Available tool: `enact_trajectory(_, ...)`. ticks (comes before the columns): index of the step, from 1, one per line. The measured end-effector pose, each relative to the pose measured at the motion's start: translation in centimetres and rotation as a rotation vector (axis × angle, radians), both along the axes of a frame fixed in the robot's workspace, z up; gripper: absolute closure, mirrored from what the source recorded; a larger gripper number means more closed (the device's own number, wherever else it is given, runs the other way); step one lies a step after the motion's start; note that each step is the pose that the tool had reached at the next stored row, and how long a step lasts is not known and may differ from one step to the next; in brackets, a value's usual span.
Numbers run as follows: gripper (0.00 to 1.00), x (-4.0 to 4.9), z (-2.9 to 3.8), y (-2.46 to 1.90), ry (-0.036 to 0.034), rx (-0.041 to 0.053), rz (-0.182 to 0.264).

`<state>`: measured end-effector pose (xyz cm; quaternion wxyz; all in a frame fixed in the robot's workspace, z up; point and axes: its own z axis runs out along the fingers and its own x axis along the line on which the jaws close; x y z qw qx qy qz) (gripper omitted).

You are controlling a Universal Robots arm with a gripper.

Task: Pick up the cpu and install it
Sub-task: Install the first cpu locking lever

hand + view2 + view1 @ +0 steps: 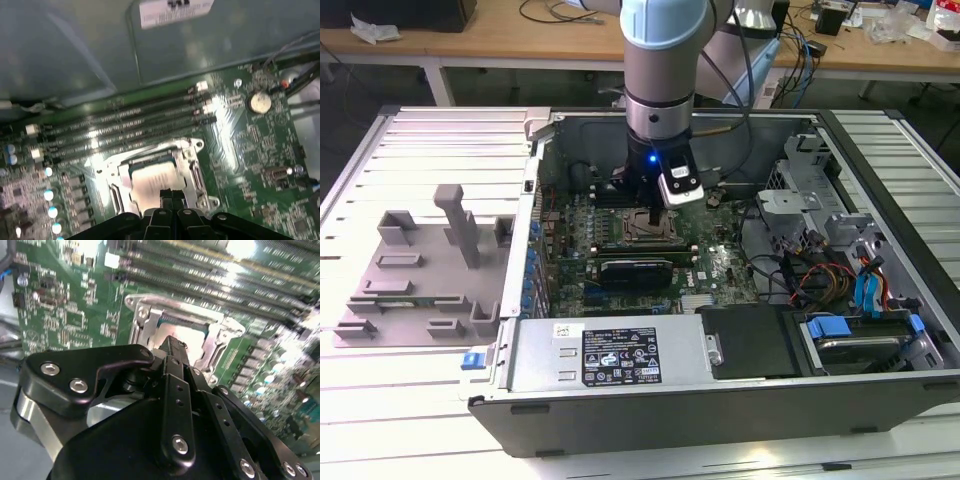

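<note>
Silver-grey cpu, green motherboard (black hand, grey holder)

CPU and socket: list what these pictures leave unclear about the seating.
- The cpu: in the first wrist view its near edge is covered by the tool, so full seating cannot be judged.
- Socket frame: in the second wrist view the tool body hides its near half.
- Exterior view: the arm stands over the socket, blocking the chip.

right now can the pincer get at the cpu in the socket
Probably yes. The pincer sits directly over the cpu, which lies in the socket frame with its shiny top exposed. The memory slots stand off to one side, nothing between.
</note>
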<state>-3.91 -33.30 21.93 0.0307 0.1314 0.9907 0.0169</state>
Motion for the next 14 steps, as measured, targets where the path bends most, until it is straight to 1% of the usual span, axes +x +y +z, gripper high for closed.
enact_trajectory(1,0.89,0.00,0.00,-0.01,0.0018,-0.0111,0.000)
enact_trajectory(5,0.89,-0.01,0.05,0.08,0.0018,-0.0113,0.001)
enact_trajectory(6,0.89,-0.01,0.41,0.13,0.0018,-0.0112,0.001)
enact_trajectory(7,0.89,-0.01,0.96,0.16,0.0018,-0.0115,0.001)
enact_trajectory(8,0.89,-0.01,1.27,0.17,0.0018,-0.0116,0.001)
enact_trajectory(9,0.89,-0.01,1.38,0.18,0.0016,-0.0113,0.001)
enact_trajectory(13,0.89,-0.06,1.39,0.24,0.0017,-0.0117,0.000)
enact_trajectory(14,0.89,-0.23,1.39,0.47,0.0018,-0.0119,0.001)
